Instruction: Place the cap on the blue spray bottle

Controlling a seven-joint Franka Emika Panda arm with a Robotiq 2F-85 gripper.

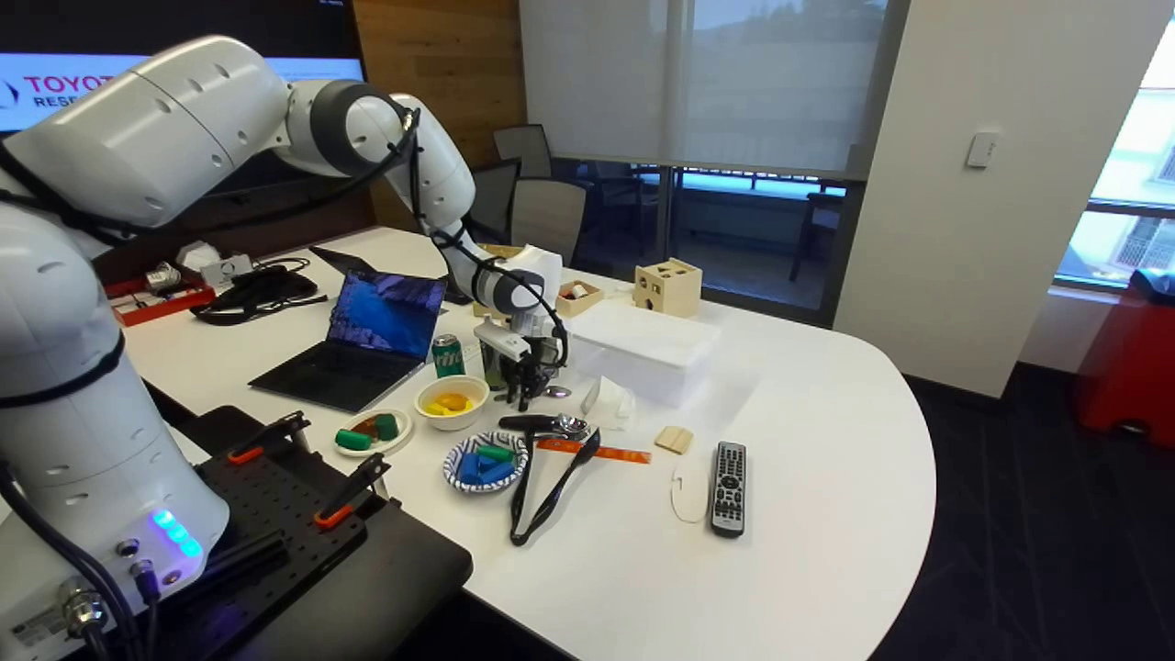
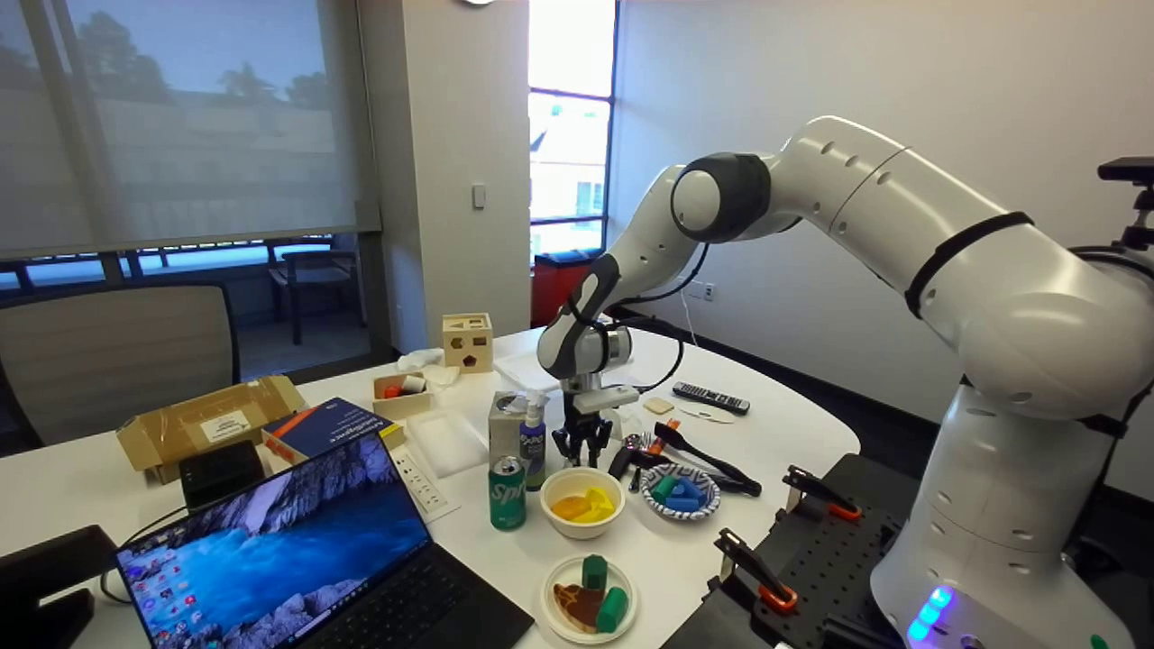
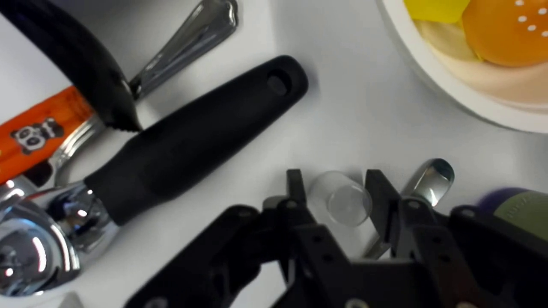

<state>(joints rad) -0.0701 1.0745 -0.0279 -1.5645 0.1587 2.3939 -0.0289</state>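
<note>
Gripper (image 3: 336, 182) hung just beside spray bottle (image 2: 532, 448) | fingers (image 3: 296, 188) stood apart, clear cap (image 3: 349, 206) between; couldn't tell if pinched | soda can (image 2: 508, 498) stood near bottle

In an exterior view you have, from the spray bottle (image 2: 533, 443): the can (image 2: 508, 498) just in front, the laptop (image 2: 311, 559) front-left, the plate (image 2: 588, 638) front-right, the remote (image 2: 711, 397) behind-right, the shape-sorter box (image 2: 467, 347) behind-left; just right, your gripper (image 2: 581, 451), the cap (image 3: 343, 200) between its fingers.
</note>
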